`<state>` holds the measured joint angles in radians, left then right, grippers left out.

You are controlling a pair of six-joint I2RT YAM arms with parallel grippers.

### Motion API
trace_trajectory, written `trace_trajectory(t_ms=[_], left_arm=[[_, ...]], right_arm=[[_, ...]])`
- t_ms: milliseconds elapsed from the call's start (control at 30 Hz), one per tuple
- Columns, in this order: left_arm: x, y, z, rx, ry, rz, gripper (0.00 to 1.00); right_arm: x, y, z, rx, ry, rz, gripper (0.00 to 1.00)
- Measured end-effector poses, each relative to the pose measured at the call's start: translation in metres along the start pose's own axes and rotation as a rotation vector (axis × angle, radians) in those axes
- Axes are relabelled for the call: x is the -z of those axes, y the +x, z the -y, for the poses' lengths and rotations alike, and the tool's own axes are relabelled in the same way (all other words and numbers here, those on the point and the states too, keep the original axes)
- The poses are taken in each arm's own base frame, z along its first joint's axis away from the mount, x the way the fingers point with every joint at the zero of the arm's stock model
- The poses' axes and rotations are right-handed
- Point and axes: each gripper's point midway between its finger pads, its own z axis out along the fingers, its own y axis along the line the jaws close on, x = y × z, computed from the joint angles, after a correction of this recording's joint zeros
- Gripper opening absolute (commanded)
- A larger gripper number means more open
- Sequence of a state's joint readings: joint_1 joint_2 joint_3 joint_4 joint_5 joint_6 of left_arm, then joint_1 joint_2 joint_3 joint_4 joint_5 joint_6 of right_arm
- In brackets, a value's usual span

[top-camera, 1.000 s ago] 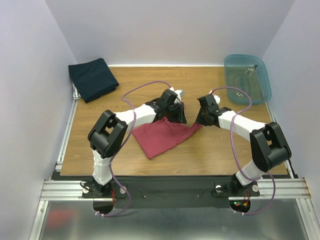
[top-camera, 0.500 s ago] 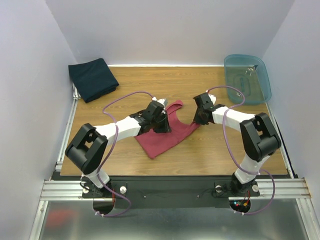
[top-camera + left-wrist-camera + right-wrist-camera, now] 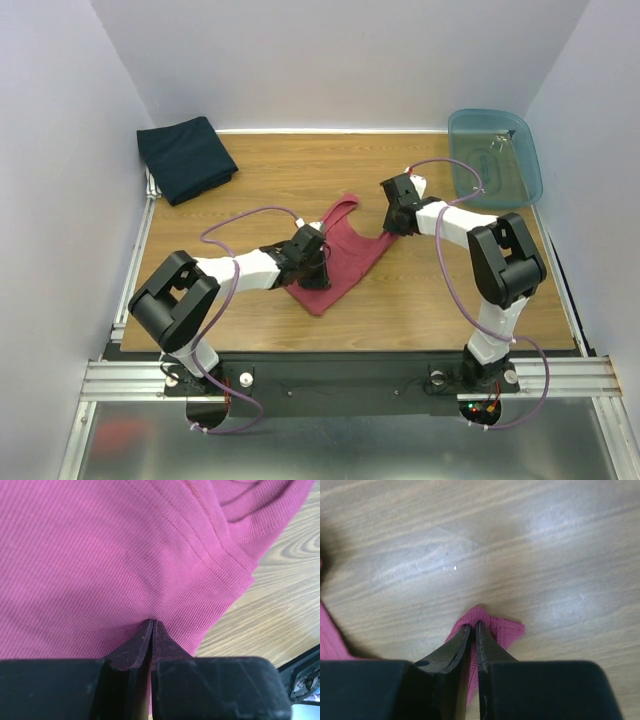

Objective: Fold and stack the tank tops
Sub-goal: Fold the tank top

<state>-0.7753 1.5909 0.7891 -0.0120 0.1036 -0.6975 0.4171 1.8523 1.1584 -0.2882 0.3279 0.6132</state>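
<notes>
Since a second ago the left arm moved down-left over the red top [image 3: 350, 245] mid-table: left gripper [image 3: 152, 622] pinches its body, right gripper [image 3: 473, 625] pinches a corner. Looks like flattening before folding; navy top [image 3: 185, 157] waits folded far-left

No legible text — no labels anywhere.

Same build on both: left arm [image 3: 240, 270] and right arm [image 3: 452, 222] are made of white tubular links joined by bulky black joint housings [image 3: 178, 298]. A thin purple cable [image 3: 250, 210] is run along each arm, loose off the links. Small red and green lights [image 3: 480, 408] are seen at the right base. Left gripper [image 3: 151, 624] and right gripper [image 3: 472, 626] are fitted with matte black tapered fingers [image 3: 131, 652], faintly scuffed and dusty
</notes>
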Motion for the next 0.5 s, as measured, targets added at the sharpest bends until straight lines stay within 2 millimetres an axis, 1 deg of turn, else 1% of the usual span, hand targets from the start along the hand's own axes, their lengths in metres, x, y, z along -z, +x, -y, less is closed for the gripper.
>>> trace_trajectory(t_ms=[300, 467, 500], left_arm=[[-0.013, 0.0, 0.019, 0.032, 0.069, 0.038, 0.11], [-0.018, 0.0, 0.029, 0.046, 0.103, 0.046, 0.11], [-0.019, 0.001, 0.032, 0.045, 0.11, 0.047, 0.11]], right_arm=[[-0.015, -0.024, 0.005, 0.051, 0.062, 0.043, 0.22], [-0.021, -0.033, 0.002, 0.106, 0.071, 0.054, 0.29], [-0.023, -0.035, 0.001, 0.115, 0.073, 0.057, 0.29]])
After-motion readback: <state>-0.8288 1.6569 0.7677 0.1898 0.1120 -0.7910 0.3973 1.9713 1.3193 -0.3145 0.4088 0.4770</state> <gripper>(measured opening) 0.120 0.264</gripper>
